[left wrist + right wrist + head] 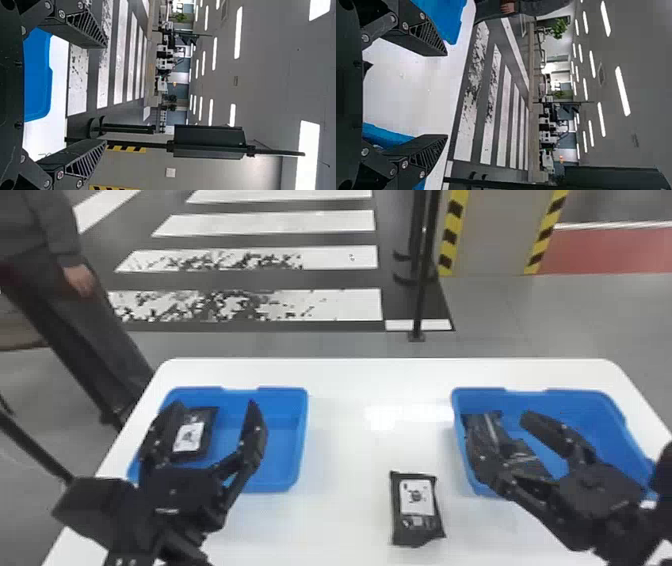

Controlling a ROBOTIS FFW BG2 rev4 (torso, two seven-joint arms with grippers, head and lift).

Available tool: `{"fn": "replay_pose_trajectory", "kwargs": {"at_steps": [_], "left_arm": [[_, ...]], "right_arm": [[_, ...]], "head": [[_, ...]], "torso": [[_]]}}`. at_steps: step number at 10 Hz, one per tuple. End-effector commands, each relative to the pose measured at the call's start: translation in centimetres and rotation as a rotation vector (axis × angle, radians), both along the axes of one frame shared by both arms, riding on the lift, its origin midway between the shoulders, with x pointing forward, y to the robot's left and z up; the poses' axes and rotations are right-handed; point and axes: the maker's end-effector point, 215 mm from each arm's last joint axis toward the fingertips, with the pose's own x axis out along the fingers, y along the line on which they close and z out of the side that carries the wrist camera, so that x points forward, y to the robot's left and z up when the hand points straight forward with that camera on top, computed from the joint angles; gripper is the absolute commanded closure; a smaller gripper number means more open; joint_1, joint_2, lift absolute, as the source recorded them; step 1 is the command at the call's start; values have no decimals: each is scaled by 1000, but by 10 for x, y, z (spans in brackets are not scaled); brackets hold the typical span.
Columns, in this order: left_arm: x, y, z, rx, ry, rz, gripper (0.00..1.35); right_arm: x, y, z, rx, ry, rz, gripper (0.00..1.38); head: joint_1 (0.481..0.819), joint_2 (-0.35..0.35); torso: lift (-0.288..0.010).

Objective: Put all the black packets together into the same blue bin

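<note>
We are taking twelve o'clock as the far edge of the white bench [340, 390], and on this bench two blue bins are standing. In the left blue bin [295, 440], at its nine o'clock side, a black packet with a white label [189, 437] is lying. The left gripper [215, 405] is reaching over this same bin with its two fingers spread wide; one finger is overlapping the packet's edge in our sight, but we cannot tell if it is touching. In the left wrist view, we are seeing nothing pinched between the tips of the left gripper [106, 93]. At the four o'clock of this left bin, between the two bins, a loose black packet [417, 512] is lying on the bench with its labelled face up. In the right blue bin [590, 415], toward nine o'clock, shiny black packaging [522, 457] is resting, and because a finger is covering a part, we are not able to count its pieces surely. The right gripper [500, 430] is hanging over this bin, its fingers also standing apart and pinching nothing. Beyond the bench, toward one o'clock, a thin black post [424, 290] is standing on the floor.
</note>
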Motion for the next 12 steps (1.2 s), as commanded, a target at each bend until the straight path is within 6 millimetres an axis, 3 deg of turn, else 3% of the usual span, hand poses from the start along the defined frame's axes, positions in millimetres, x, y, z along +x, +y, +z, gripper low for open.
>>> {"fn": "replay_pose_trajectory", "kwargs": {"at_steps": [1,2,4,7,12], "left_arm": [[0,1,-1,-1,4,1,188],[1,0,-3,-1,9,-1,188],[2,-1,-4,-2,14,-3,188],[4,-6,-5,-3,17,-12,188],[5,-12,-9,-12,25,-26,188]], "right_arm": [[5,0,-31,-30,91,33,311],[11,-1,-53,-46,149,70,311],[11,5,-67,-51,190,99,311],[6,46,-101,-33,296,237,311],[-11,66,-145,-73,457,313,306]], "head": [[695,85],[695,87],[695,87],[695,110],[695,154]], "torso": [[-110],[-110],[-110],[-110],[-110]]}}
